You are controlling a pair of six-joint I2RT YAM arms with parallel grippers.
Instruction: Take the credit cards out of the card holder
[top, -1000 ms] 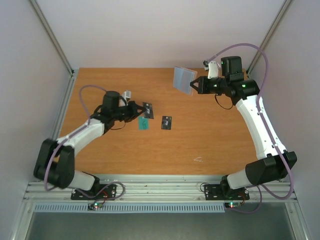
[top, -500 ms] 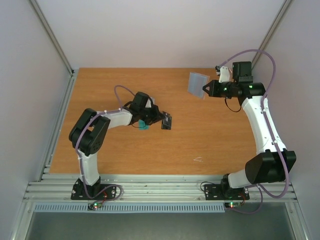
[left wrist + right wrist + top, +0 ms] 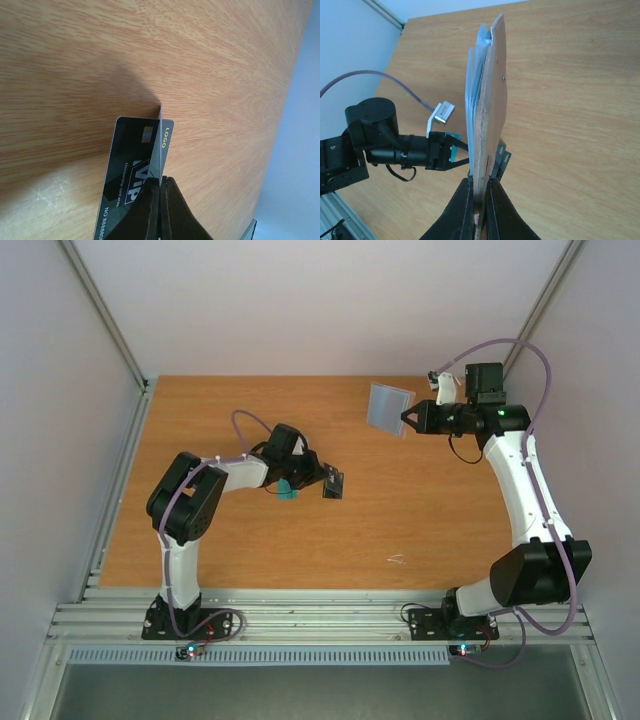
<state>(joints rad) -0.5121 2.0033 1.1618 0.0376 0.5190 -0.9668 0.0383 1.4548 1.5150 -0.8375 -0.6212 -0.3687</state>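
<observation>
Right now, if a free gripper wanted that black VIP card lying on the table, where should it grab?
Probably across its two long edges, coming straight down. The black card lies flat on the table, too thin to offer a side face, so fingers must straddle its narrow width. The left gripper, shut on another card, is right over it and blocks that approach.

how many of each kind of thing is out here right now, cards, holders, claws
loose cards: 3 (teal card, black card, one edge-on card in the left claw, colour unclear)
card holder: 1 (in the right claw)
claws: 2
total: 6
</observation>
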